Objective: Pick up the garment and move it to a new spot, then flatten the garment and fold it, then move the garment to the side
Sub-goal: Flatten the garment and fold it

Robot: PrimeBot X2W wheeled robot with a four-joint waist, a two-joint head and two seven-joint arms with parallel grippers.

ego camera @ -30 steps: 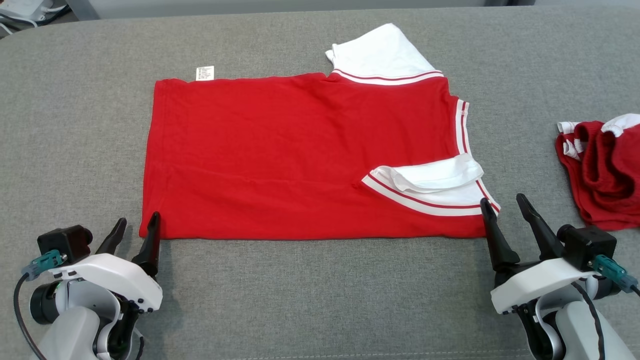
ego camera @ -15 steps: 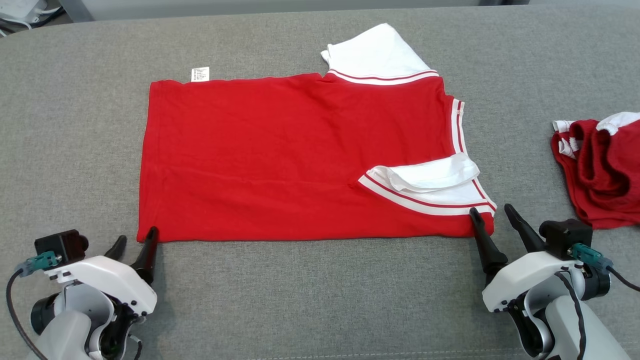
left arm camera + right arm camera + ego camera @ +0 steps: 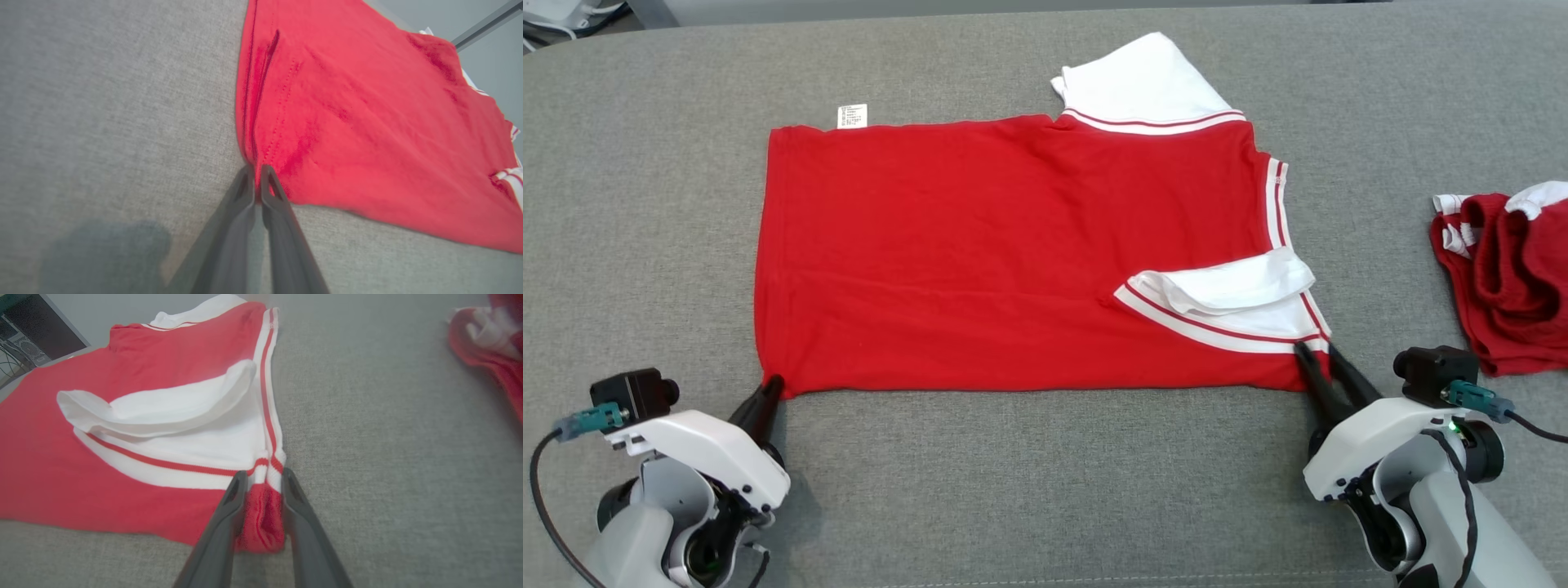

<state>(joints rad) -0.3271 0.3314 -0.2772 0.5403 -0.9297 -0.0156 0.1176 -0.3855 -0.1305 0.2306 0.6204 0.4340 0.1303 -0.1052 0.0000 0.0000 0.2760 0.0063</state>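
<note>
The near left corner of the red garment [image 3: 980, 245] is pinched by the left gripper, and the right gripper is closing on the near right corner. The garment lies spread flat in the middle of the grey tabletop [image 3: 1045, 474], its hem towards the robot's left and its striped neck edge towards the right. One white sleeve [image 3: 1143, 82] sticks out from the far edge, and a second sleeve [image 3: 1225, 294] is folded over onto the red body near the right front corner. A small white label [image 3: 853, 116] pokes out at the far left corner.

At the near left corner, the left gripper [image 3: 772, 384] has its jaws closed tight on the hem; the left wrist view shows the fingertips together with the red edge between them. At the near right corner, the right gripper [image 3: 1319, 363] is closing its jaws around a bunched wad of red cloth just below the white stripes, one finger on each side.

Well apart, at the right edge of the tabletop, lies a crumpled red-and-white garment [image 3: 1511, 278].
</note>
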